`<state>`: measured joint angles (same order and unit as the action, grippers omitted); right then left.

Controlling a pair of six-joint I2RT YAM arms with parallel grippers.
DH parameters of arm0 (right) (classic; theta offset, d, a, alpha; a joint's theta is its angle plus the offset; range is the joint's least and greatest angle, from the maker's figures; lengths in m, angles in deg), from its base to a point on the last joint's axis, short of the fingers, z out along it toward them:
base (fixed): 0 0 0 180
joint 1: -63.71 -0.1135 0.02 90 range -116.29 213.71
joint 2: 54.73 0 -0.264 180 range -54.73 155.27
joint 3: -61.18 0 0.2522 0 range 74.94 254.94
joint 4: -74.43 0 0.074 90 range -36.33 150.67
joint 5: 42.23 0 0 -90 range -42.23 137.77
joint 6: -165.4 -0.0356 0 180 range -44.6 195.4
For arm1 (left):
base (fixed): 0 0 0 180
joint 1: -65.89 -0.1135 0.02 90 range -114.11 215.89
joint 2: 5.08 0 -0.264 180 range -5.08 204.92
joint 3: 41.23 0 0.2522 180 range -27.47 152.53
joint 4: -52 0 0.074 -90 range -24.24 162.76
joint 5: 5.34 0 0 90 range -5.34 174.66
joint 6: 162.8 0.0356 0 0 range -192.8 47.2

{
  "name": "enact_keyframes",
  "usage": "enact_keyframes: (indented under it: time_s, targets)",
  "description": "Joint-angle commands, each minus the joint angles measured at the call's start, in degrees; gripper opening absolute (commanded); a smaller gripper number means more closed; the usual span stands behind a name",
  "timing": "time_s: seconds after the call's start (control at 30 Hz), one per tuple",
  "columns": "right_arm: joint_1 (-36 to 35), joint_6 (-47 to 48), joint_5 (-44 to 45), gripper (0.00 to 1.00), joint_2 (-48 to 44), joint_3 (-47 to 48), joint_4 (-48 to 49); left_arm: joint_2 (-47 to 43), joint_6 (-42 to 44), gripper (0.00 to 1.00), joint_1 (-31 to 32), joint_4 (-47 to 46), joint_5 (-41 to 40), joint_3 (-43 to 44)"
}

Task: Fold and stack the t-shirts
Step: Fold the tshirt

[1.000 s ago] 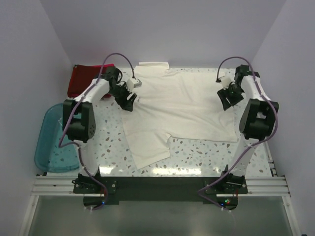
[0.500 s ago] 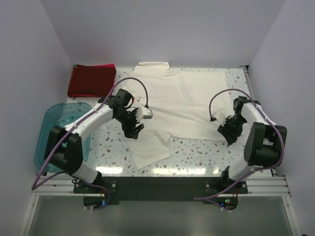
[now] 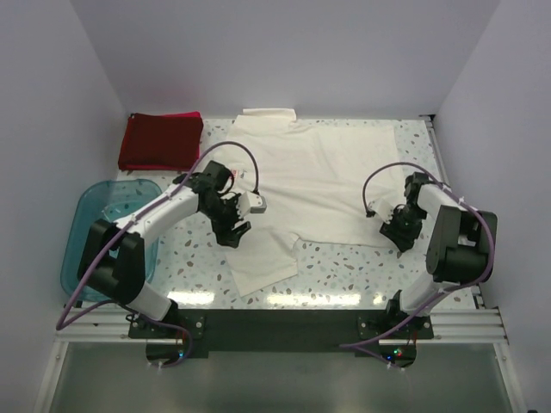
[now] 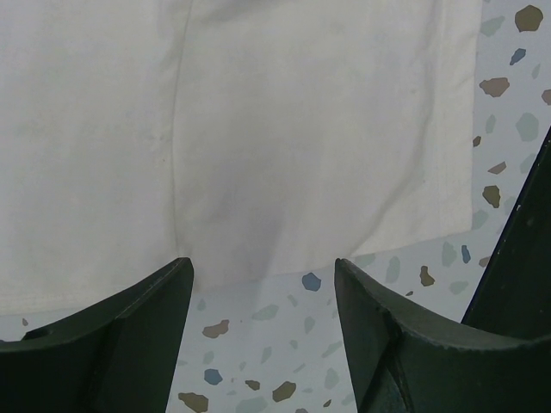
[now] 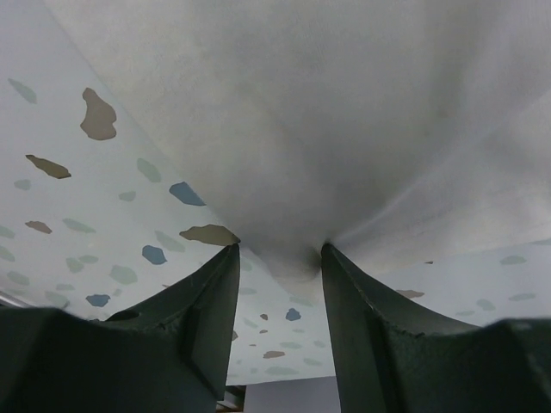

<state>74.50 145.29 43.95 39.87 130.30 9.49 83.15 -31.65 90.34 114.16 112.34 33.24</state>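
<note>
The white shirt (image 3: 318,181) is spread flat across the middle of the table (image 3: 344,262), with its collar toward 9 o'clock. One flap hangs down toward 7 o'clock.

The left gripper (image 3: 231,228) sits at the shirt's 8 o'clock side, low over the edge of that flap. In the wrist view its jaws are wide apart with nothing between them. You just see the hem and a strip of speckled tabletop in the gap, so it's not holding anything.

The right gripper (image 3: 398,232) is at the shirt's 4 o'clock corner. In its wrist view the fingers (image 5: 207,318) are still apart, on either side of a corner of cloth. Creases fan out from the gap, but it hasn't got the hem of the white shirt clamped yet.

The red shirt (image 3: 159,142) is folded up in the 10 o'clock corner of the table, well away from both arms. A sliver of pink shirt (image 3: 188,114) peeks out along its far edge, though I can't tell whether it lies under the red one or behind it. The teal tub (image 3: 82,258) is off the table's left side at 8 o'clock.
</note>
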Motion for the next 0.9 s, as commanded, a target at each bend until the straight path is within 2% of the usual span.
enact_keyframes:
  time_s: [0.0, 0.07, 0.13, 0.37, 0.53, 0.63, 0.83, 0.87]
  targets:
    - [0.11, 1.83, 0.91, 0.48, 1.19, -2.17, 3.62, -0.25, 0.42, 0.72, 0.07, -2.00, -0.17, -0.77]
    - [0.11, 2.18, 1.18, 0.48, 1.11, -3.76, 4.68, -0.51, 0.86, 0.72, 0.07, -1.91, -0.08, -1.29]
    - [0.11, 2.27, 1.35, 0.45, 0.67, -4.99, 6.52, -1.12, 1.74, 0.72, 0.77, -2.34, -0.26, -2.78]
    - [0.03, 1.22, 1.18, 0.13, -1.79, -6.13, 7.23, -4.02, 0.43, 0.67, 7.44, -6.21, -5.17, -9.37]
    - [0.11, 0.69, 0.74, 0.00, -2.85, -5.43, 5.92, -4.91, -2.64, 0.66, 11.93, -10.94, -8.60, -12.36]
    - [0.11, 0.25, 0.56, 0.00, -3.03, -4.99, 5.39, -5.08, -4.75, 0.66, 14.48, -14.55, -11.15, -14.91]
    - [0.11, 0.07, -0.05, 0.00, -3.90, -3.94, 4.07, -1.92, -4.76, 0.63, 17.82, -15.97, -15.28, -18.95]
    - [0.11, 0.07, -0.05, 0.00, -4.25, -3.85, 3.89, -1.57, -4.41, 0.56, 18.09, -16.06, -16.07, -19.83]
